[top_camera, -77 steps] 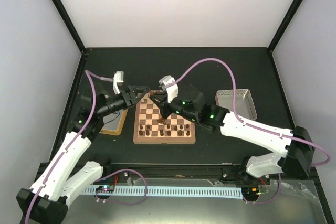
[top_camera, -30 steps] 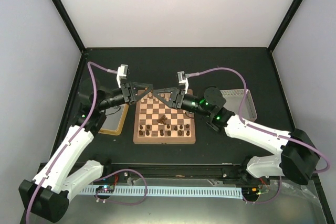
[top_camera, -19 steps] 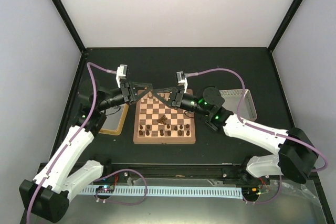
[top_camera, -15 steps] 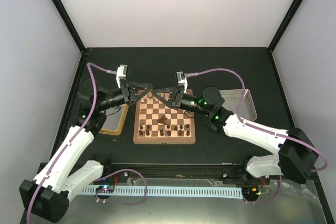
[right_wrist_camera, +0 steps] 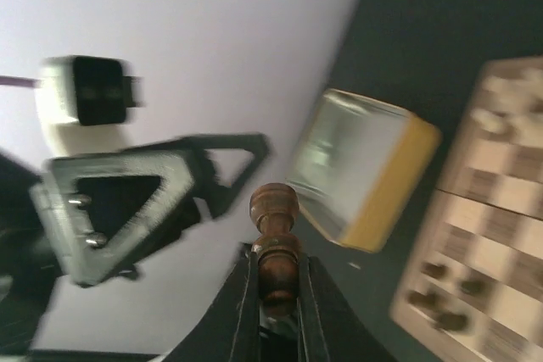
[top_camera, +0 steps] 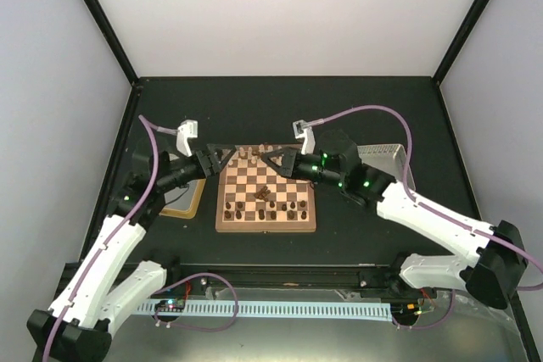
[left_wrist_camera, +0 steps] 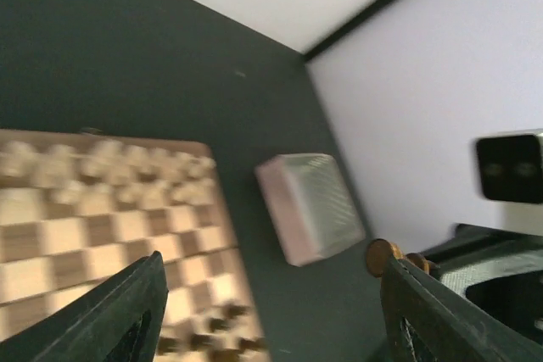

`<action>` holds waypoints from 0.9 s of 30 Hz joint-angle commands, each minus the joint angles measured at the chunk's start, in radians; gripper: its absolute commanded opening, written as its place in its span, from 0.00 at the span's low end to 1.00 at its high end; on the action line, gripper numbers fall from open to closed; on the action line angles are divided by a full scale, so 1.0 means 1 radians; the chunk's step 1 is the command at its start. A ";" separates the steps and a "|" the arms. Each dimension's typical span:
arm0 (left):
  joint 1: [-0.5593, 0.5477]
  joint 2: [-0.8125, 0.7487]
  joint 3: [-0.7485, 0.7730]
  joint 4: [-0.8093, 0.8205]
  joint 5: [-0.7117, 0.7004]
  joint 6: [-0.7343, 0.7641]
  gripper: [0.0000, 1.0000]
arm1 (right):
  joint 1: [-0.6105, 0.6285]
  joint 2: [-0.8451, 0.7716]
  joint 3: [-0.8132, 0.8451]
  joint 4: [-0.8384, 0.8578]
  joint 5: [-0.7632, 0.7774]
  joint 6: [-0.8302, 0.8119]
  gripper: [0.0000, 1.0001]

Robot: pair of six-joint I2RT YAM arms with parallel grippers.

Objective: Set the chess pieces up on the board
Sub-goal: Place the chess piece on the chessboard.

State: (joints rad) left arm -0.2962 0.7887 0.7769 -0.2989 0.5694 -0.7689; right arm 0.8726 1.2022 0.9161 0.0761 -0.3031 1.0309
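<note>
Left fingers [left_wrist_camera: 127, 320]: dark, matte, wedge-shaped pads spread wide with nothing between them; the left gripper [top_camera: 224, 157] hangs over the board's far-left corner.
Right fingers [right_wrist_camera: 243, 294]: slim dark blades pinched tight on the stem of one chessman; the right gripper [top_camera: 270, 158] is over the board's far edge, facing the left one.
Held piece: dark brown turned wooden chessman [right_wrist_camera: 273, 239], glossy, with a rounded knob above a ringed collar, pointing out sideways from the blades and off the board.
Board: square wooden chessboard [top_camera: 265, 226] with light and dark checks and a smooth tan border, flat on the black matte table [top_camera: 339, 108].
Cream chessmen [top_camera: 253, 154]: pale turned pieces lined along the far edge.
Dark chessmen [top_camera: 276, 208]: brown pieces on the near ranks, with gaps; one mid-board piece [top_camera: 264, 192] seems tipped over, though it is too small to be sure.
Tray: flat gold-rimmed tray [top_camera: 191, 209], just left of the board.
Box: grey ribbed box [left_wrist_camera: 310, 205], right of the board and apart from it.
</note>
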 commanded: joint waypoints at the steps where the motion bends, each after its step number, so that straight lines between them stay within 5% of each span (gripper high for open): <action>1: 0.011 -0.067 0.056 -0.212 -0.352 0.268 0.72 | -0.004 0.048 0.131 -0.564 0.158 -0.251 0.01; 7: 0.011 -0.136 0.050 -0.273 -0.604 0.437 0.76 | 0.023 0.197 0.342 -0.903 0.271 -0.411 0.01; 13: 0.011 -0.197 -0.006 -0.244 -0.707 0.477 0.80 | 0.121 0.385 0.598 -1.122 0.362 -0.486 0.01; 27: 0.011 -0.276 -0.064 -0.230 -0.778 0.448 0.85 | 0.261 0.703 0.884 -1.279 0.364 -0.493 0.01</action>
State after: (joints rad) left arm -0.2935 0.5362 0.7151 -0.5320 -0.1604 -0.3218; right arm 1.1030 1.8511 1.7481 -1.1481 0.0715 0.5545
